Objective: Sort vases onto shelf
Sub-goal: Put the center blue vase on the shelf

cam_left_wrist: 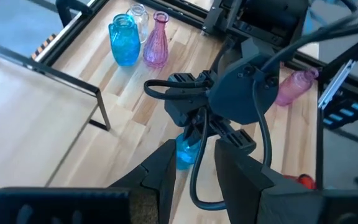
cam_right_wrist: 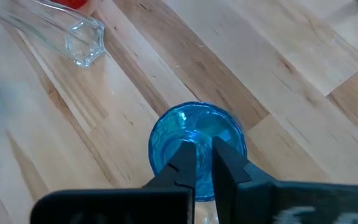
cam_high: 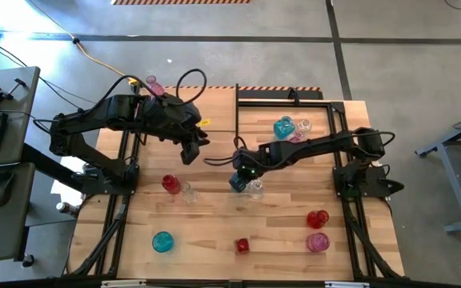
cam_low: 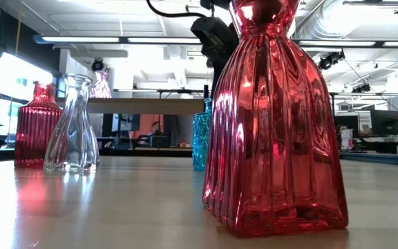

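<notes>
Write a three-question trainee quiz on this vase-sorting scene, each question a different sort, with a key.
1. True or false: the right hand is shut on the blue vase.
2. Which vases stand on the shelf? A) a pink one B) two red ones C) none
3. Fill in: the left hand hovers over the table holding ____.

Key: 1 true; 2 A; 3 nothing
</notes>
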`<action>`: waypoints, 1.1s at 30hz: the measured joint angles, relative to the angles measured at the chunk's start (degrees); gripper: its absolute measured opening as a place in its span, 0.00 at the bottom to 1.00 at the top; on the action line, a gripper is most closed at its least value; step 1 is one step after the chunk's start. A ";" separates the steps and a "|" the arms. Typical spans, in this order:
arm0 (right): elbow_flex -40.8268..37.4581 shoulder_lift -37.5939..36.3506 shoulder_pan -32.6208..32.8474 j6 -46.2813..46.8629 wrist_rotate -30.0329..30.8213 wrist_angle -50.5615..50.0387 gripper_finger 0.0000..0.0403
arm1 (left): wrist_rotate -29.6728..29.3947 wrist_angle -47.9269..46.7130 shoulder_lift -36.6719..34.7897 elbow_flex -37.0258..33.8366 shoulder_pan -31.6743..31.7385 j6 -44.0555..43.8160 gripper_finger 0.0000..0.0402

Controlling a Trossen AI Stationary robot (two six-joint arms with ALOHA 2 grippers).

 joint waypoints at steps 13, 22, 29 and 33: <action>0.94 -0.06 0.00 1.59 -1.92 0.50 0.00 | 0.02 -0.09 0.00 0.00 0.00 1.32 0.25; 8.92 -0.09 0.00 1.05 -1.67 -3.76 0.00 | 0.06 -0.17 0.00 0.00 0.00 1.69 0.25; 16.84 -0.20 -0.31 -1.78 -1.27 -9.83 0.00 | 1.14 -1.15 0.00 -0.01 0.00 2.03 0.25; 21.36 -0.27 -0.94 -3.60 -0.58 -12.48 0.00 | 1.16 -4.19 0.00 -0.02 0.00 2.20 0.25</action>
